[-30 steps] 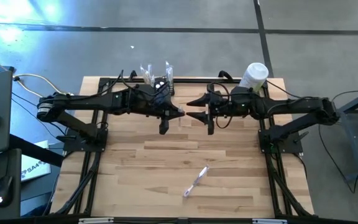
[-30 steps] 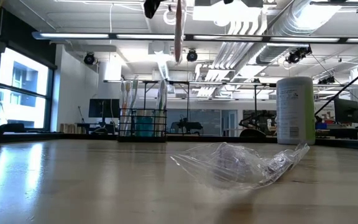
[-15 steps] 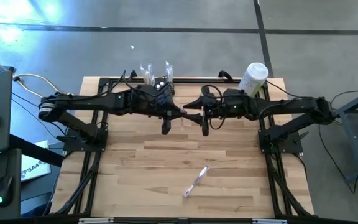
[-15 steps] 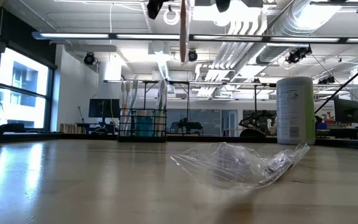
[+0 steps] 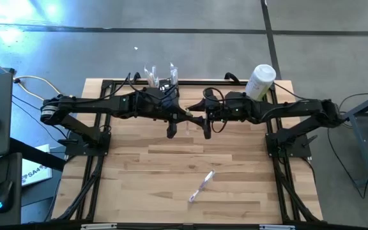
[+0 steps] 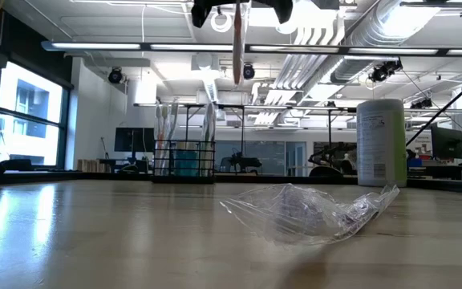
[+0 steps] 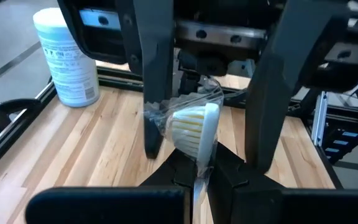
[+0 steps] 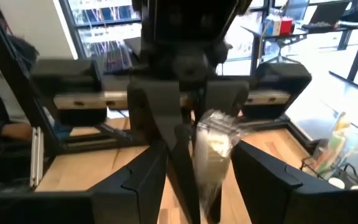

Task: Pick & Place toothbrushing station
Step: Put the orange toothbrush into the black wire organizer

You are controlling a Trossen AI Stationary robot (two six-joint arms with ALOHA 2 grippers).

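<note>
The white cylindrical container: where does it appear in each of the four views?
High view: white cylindrical container at the table's far right corner.
Low view: standing right of centre, behind the plastic bag.
Left wrist view: upper left.
Right wrist view: not in it.
Shared landmark: the wrapped toothbrush in the left gripper.

Left end effector (image 7: 199,167) pinches wrapped toothbrush (image 7: 194,127); white container (image 7: 67,59) beyond.

Two dark, almost black arms: left arm (image 5: 101,105) and right arm (image 5: 292,110), built of boxy links and rounded joints. Thin black cables looped along both. Flat, tapered matte-black fingers (image 7: 153,74) on each gripper. Silver collar near left base.
</note>
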